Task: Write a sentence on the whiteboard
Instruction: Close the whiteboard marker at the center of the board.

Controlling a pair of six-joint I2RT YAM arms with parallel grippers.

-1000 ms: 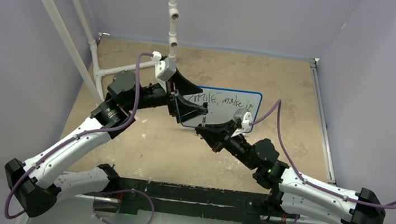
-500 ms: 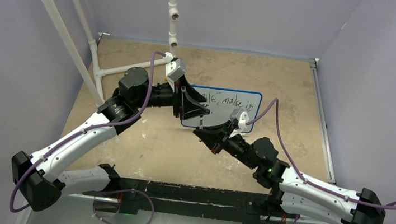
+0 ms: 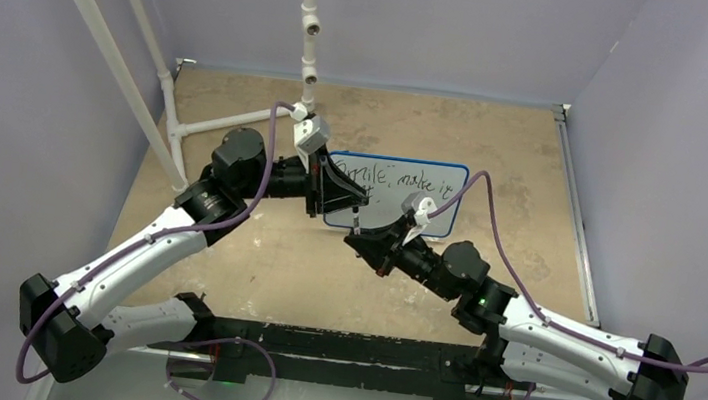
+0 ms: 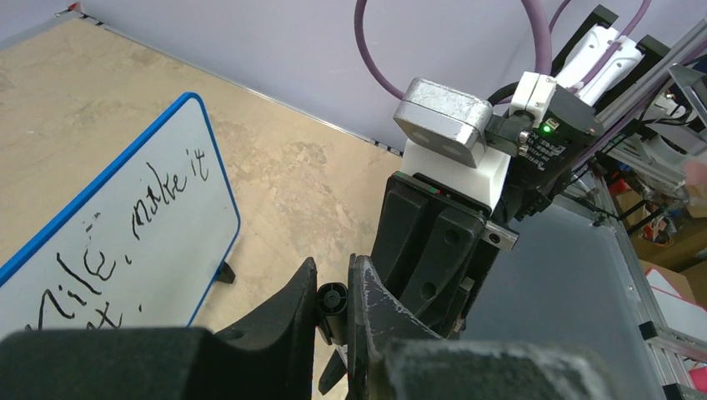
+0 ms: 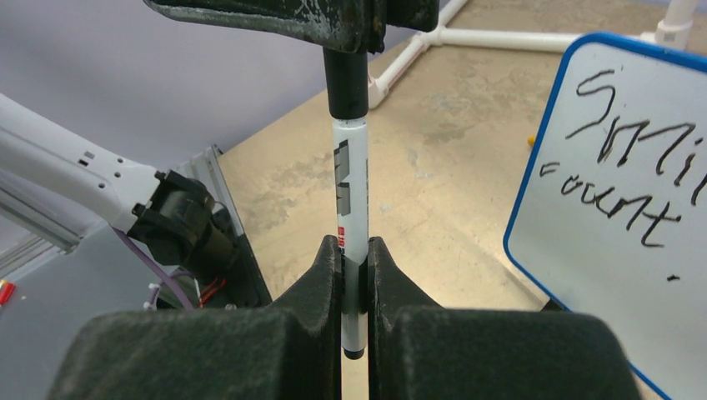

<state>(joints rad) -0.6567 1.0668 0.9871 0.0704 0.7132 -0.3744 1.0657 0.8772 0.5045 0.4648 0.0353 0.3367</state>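
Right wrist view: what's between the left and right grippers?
A marker bridges them: right gripper grips its white barrel, left gripper pinches its black cap. Clearest in the right wrist view.

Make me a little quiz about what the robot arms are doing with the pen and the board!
1. True or false: the whiteboard is blank.
2. Pick one: what do the jaws of the right arm hold? A) the marker B) a sponge C) nothing
3. Fill the gap: the jaws of the left arm pinch the marker's black ____.

Key
1. False. It has black writing on it.
2. A
3. cap
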